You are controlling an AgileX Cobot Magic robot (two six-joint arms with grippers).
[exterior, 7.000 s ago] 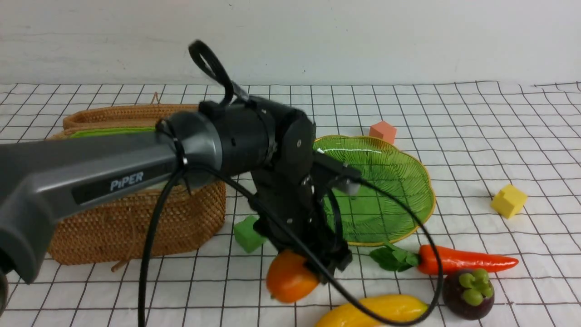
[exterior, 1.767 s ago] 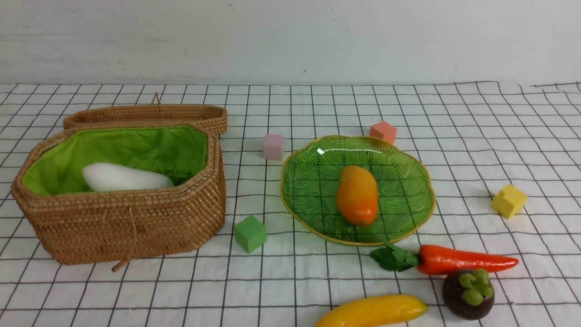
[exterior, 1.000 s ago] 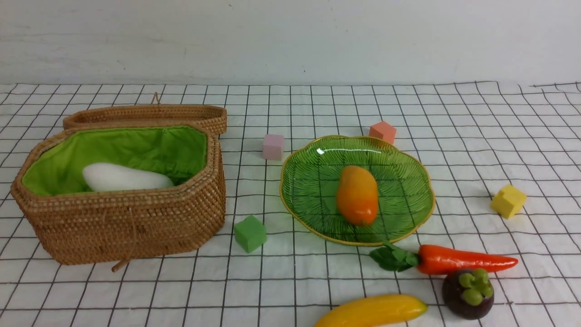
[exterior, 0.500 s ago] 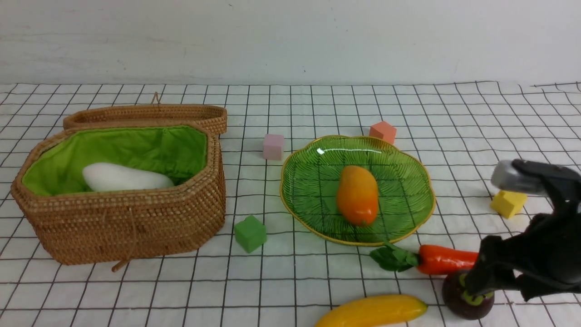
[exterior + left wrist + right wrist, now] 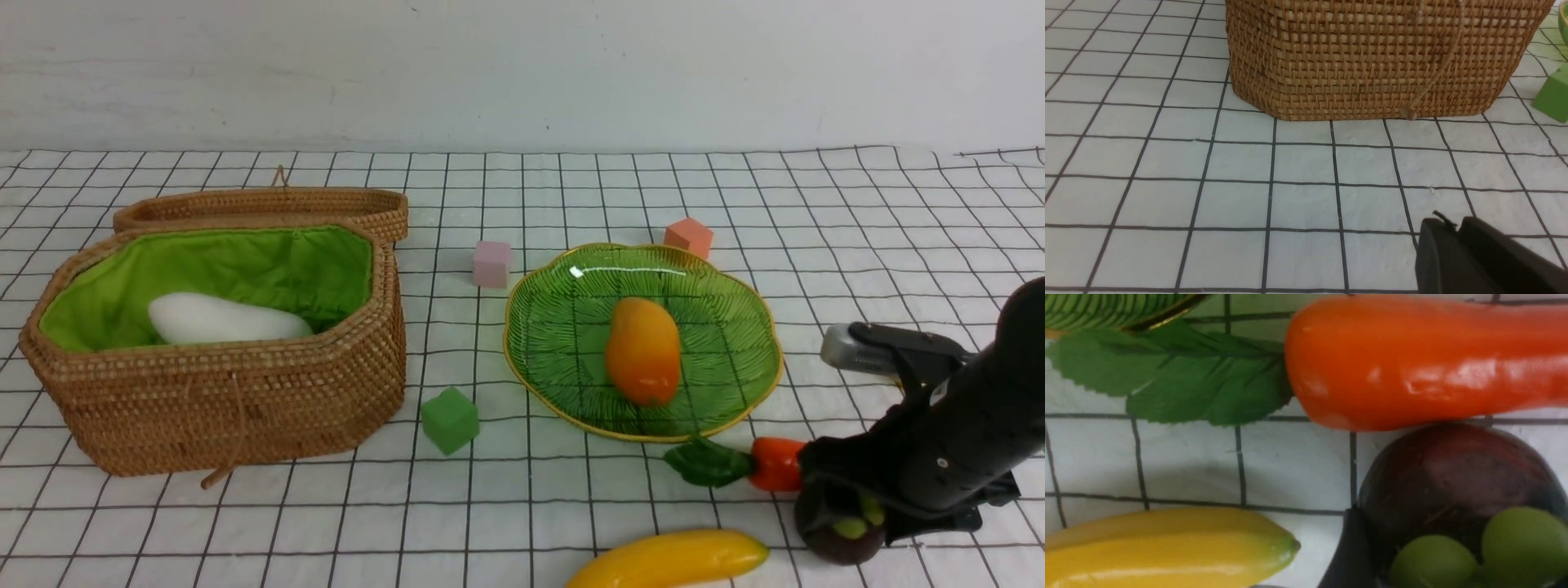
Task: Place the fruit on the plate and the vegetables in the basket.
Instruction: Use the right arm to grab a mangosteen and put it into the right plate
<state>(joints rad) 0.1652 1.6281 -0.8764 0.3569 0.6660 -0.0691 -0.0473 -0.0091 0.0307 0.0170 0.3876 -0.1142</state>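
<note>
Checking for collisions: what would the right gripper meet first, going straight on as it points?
Most likely the mangosteen: the right gripper is already at it, one finger alongside. The carrot lies just beyond. Contact depth is hard to judge.

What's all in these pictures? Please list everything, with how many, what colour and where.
basket: one, brown with green lining, left side
basket lid: one, brown, behind the basket
radish: one, white, in the basket
plate: one, green with gold rim, centre
mango: one, orange-yellow, on the plate
carrot: one, orange-red with green leaves, right of centre, near side of the plate
mangosteen: one, dark purple with green cap, beside the carrot
banana: one, yellow, near edge
foam cubes: four; green, pink, coral, yellow (mostly hidden)
cloth: one, white with black grid, underneath
wall: one, white, at the back
right gripper: one, black, at the mangosteen
left gripper: one, dark, partly seen in its wrist view
</note>
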